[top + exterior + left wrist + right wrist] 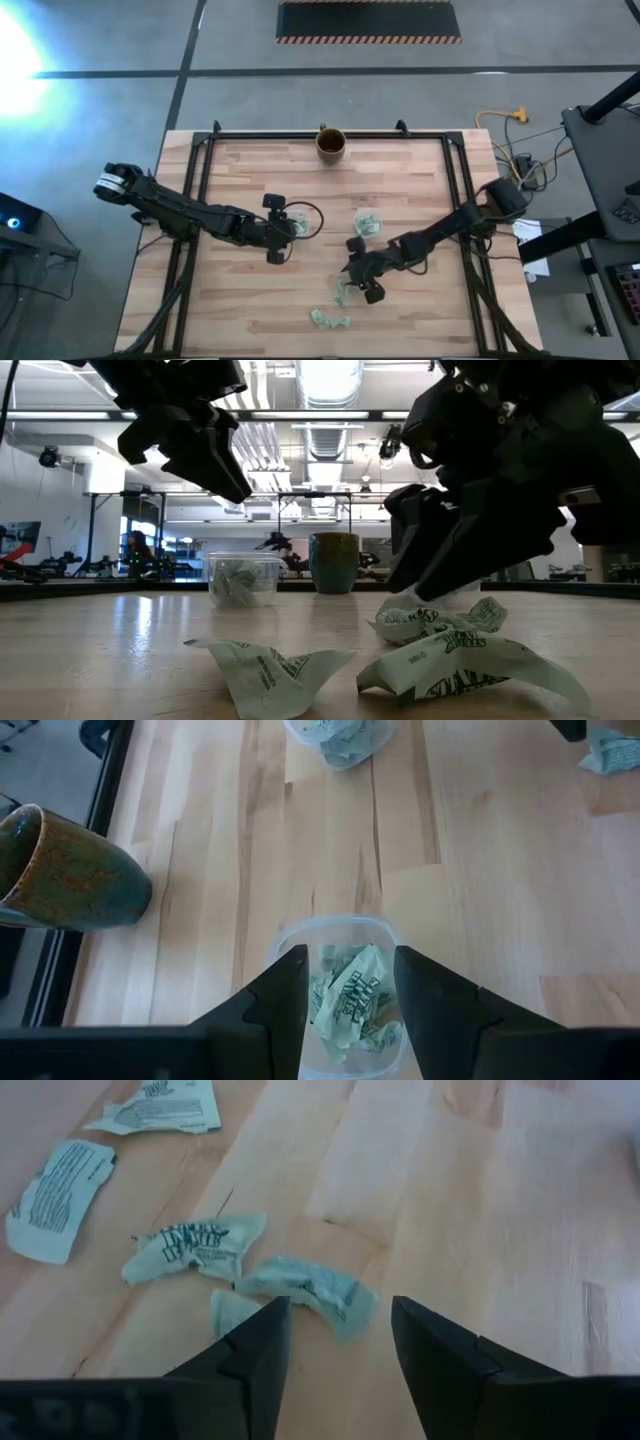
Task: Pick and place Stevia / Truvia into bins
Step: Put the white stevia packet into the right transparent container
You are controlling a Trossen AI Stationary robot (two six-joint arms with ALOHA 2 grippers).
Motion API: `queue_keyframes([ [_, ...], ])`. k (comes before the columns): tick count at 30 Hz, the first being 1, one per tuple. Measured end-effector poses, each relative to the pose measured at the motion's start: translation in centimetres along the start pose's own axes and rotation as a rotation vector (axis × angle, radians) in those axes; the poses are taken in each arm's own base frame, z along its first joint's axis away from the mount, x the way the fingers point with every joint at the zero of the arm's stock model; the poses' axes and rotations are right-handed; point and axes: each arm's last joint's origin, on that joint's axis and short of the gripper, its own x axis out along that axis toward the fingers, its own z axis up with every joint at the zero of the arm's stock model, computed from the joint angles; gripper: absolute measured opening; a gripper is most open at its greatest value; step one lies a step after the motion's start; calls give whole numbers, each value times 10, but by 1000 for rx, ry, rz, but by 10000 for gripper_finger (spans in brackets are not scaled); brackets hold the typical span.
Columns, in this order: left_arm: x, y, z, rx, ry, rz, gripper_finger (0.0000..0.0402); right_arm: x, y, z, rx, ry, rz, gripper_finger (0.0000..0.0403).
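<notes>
We had the right gripper (335, 1350) spread just above a crumpled packet (310, 1288), mid-pick. Next it needed to drop and pinch. Our left gripper (348, 1000) hung spread over a clear cup (340, 935) holding packets; the other cup (367, 224) stood near the right gripper.

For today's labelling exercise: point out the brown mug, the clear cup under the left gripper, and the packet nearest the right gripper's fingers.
Brown mug (331, 144), high view, its rim.
Clear cup (335, 928), left wrist view, its far rim.
Packet (315, 1287), right wrist view, its crumpled middle.
</notes>
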Motion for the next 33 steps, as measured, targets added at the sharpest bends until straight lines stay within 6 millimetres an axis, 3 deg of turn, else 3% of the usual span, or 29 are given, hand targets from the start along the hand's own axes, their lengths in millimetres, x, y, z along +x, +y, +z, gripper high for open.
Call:
queue_keyframes([
  [33,0,0,1,-25,-4,-2,133,3,-2,4,5,-7,-5,139],
])
